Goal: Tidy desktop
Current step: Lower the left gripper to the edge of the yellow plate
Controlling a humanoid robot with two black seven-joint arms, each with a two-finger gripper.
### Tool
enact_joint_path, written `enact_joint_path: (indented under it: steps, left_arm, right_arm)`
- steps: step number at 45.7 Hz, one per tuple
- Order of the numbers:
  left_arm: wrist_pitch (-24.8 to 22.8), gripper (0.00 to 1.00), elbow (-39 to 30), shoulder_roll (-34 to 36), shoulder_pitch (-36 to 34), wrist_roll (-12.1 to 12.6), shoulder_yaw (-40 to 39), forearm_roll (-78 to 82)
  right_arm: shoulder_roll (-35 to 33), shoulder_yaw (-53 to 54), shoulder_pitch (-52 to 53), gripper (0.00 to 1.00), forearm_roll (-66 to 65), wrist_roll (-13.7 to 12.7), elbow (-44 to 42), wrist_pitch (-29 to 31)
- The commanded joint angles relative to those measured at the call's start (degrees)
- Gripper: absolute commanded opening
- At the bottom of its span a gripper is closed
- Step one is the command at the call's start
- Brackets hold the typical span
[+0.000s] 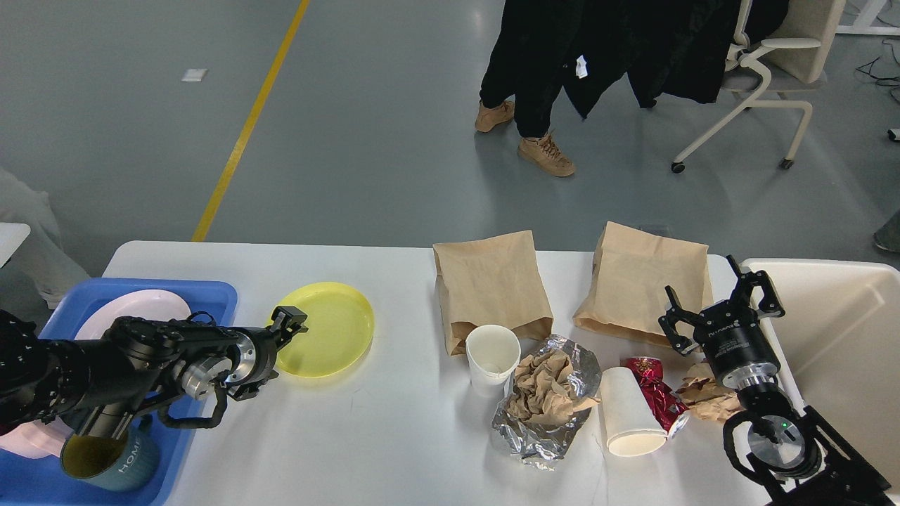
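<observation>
Reaching across the white counter (365, 436), the left hand (290, 325) touches the yellow plate's (330, 337) near rim, its opening unclear; it should pinch firmly, while the right hand (721, 309) hovers open, empty.

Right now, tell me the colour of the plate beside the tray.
Translucent yellow plate, clearest in the head view.

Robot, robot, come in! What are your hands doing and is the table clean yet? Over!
Right gripper jaws open, empty, beside a paper bag. Left gripper at the yellow plate, jaws unclear. Desktop not tidy: cups, foil, wrappers remain. Over.
</observation>
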Motion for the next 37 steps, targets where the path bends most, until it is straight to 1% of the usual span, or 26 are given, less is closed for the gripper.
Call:
enact_joint_path:
  steps: [1, 14, 17, 19, 22, 26, 28, 32, 37]
  left_arm:
    - [-0.11, 0.89, 2.93, -1.55, 1.99, -0.06, -0.19, 0.47]
    - [-1.43, 0.75, 3.11, -1.20, 1.99, -0.06, -0.19, 0.47]
    - [-2.48, 0.68, 3.11, -1.11, 2.08, -0.15, -0.19, 0.47]
    - [-3.27, 0.61, 3.11, -1.11, 2.08, -0.15, -0.19, 0.38]
    - [-5.03, 0.54, 3.11, -0.94, 2.08, -0.06, -0.10, 0.47]
    - [-7.40, 0.41, 3.11, -0.59, 1.99, -0.06, -0.10, 0.38]
    - [-8.37, 0.38, 3.11, -0.50, 1.90, -0.06, -0.10, 0.38]
    - [-9.60, 0.29, 2.94, -0.50, 1.90, 0.11, -0.10, 0.38]
    - [-9.87, 0.24, 2.67, -0.50, 1.82, 0.20, -0.01, 0.38]
  right_arm:
    - [0.00, 0.00, 0.00, 1.00, 0.00, 0.00, 0.00, 0.00]
    - [0.00, 0.00, 0.00, 1.00, 0.00, 0.00, 0.09, 0.00]
    - [0.00, 0.00, 0.00, 1.00, 0.00, 0.00, 0.00, 0.00]
    - [0.00, 0.00, 0.00, 1.00, 0.00, 0.00, 0.00, 0.00]
    - [0.00, 0.00, 0.00, 1.00, 0.00, 0.00, 0.09, 0.00]
    - [0.00, 0.00, 0.00, 1.00, 0.00, 0.00, 0.00, 0.00]
    - [0.00, 0.00, 0.00, 1.00, 0.00, 0.00, 0.00, 0.00]
    - [0.00, 0.00, 0.00, 1.00, 0.00, 0.00, 0.00, 0.00]
    - [0.00, 0.00, 0.00, 1.00, 0.00, 0.00, 0.00, 0.00]
